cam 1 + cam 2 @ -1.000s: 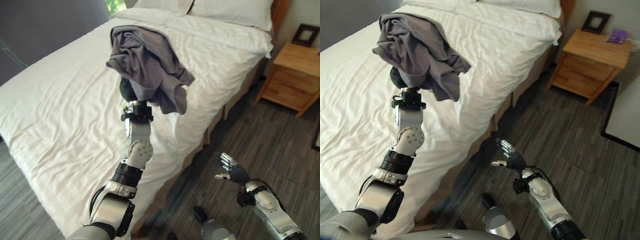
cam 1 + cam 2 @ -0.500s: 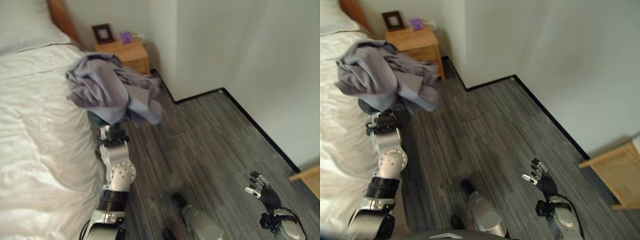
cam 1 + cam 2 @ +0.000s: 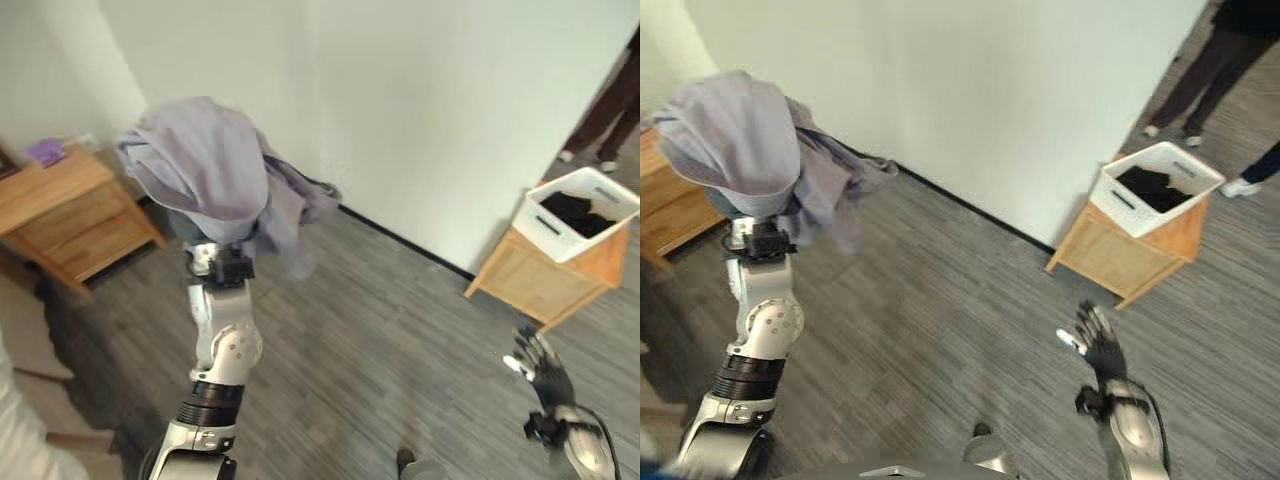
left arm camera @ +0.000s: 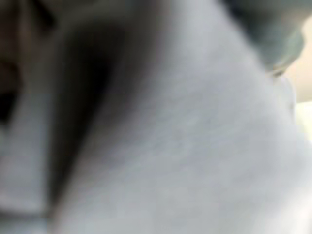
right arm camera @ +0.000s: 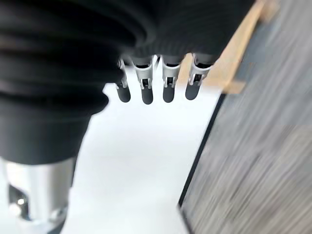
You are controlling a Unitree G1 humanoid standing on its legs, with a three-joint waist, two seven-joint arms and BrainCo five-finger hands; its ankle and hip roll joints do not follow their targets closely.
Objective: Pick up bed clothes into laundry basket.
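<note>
Left eye view: carrying grey clothes (image 3: 205, 170) draped over the raised left hand (image 3: 222, 262), grip hidden so can't tell, right hand (image 3: 538, 368) hanging open, white laundry basket (image 3: 578, 211) well apart, risking loose folds slipping off on the way over.

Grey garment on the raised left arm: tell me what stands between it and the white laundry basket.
Nothing visible does. The grey garment hangs draped over the raised left hand, and bare wood-look floor stretches from there to the white laundry basket, which sits on a low wooden stand against the wall. The right hand hovers open, low and off that line.
</note>
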